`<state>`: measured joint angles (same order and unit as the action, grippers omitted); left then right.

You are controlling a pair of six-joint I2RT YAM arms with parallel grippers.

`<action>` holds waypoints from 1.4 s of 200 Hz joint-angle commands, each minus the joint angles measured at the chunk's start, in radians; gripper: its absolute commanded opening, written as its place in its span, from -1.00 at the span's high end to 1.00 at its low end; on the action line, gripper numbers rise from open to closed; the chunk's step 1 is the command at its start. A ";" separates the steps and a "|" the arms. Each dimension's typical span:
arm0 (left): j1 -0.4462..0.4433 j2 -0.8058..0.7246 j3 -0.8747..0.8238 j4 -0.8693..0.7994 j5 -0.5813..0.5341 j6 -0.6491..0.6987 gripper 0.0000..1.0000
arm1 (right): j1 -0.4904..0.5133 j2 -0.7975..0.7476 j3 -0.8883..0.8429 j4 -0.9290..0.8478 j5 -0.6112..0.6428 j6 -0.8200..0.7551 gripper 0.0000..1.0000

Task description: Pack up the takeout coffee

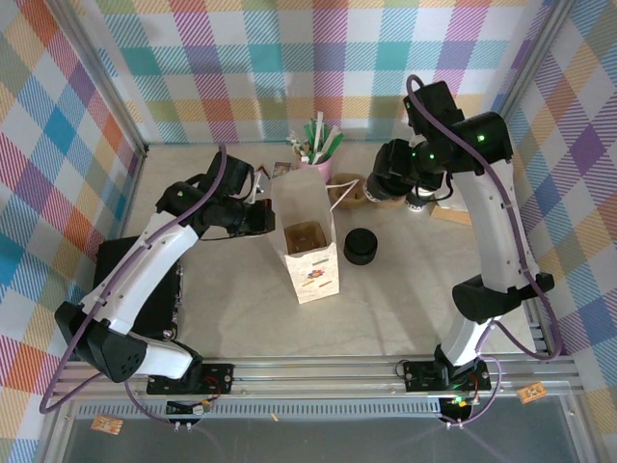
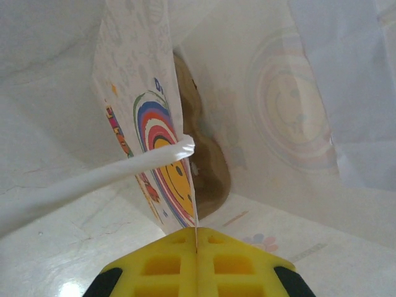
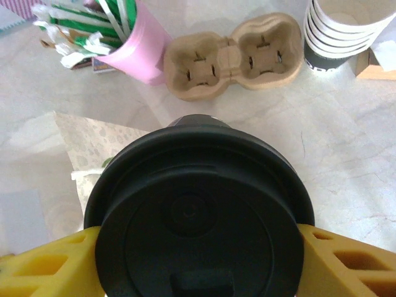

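We look down on a pale marbled tabletop (image 1: 241, 318) walled in by bright plaid cloth, with two white robot arms reaching in from its near edge. The left arm (image 1: 145, 260) bends over a flat black board (image 1: 159, 304) at the left side; the right arm (image 1: 492, 222) arches high over the right side.

In the middle stands an open white paper bag (image 1: 308, 256), upright, with a rainbow smiley print on its side and brown card lying at the bottom inside. Behind it are a pink cup of wrapped green and white sticks (image 1: 316, 166), a brown cardboard cup carrier (image 1: 347, 190) and, further right, a stack of lidless white cups (image 3: 340, 31). A squat stack of black lids (image 1: 361, 246) sits just right of the bag.

The coffee cup (image 3: 198, 210) is off the tabletop, held in the air behind and to the right of the bag. In the right wrist view its round black lid faces us, with the carrier beyond it and a corner of the bag below to the left. The right tool (image 3: 198, 260) is clamped on it, one yellow finger pressed to each side.

The left tool (image 2: 197, 247) is at the bag's left rim, its yellow fingers pinched together on the thin paper edge, with a white handle strip (image 2: 93, 179) stretching away to the left
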<state>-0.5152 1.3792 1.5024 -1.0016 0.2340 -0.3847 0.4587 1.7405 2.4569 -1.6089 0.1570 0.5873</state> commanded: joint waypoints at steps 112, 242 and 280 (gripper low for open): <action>-0.048 0.109 0.282 -0.230 -0.132 0.138 1.00 | 0.007 0.006 0.148 -0.164 -0.083 -0.028 1.00; -0.079 0.221 0.452 -0.277 -0.096 0.084 1.00 | 0.065 0.024 0.157 -0.082 -0.163 0.001 1.00; -0.080 0.229 0.440 -0.261 -0.084 0.074 1.00 | 0.100 0.034 0.158 -0.061 -0.163 0.012 1.00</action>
<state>-0.5869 1.6039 1.9263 -1.2804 0.1204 -0.2939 0.5385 1.7599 2.5874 -1.6085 0.0128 0.5739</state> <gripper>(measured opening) 0.048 0.671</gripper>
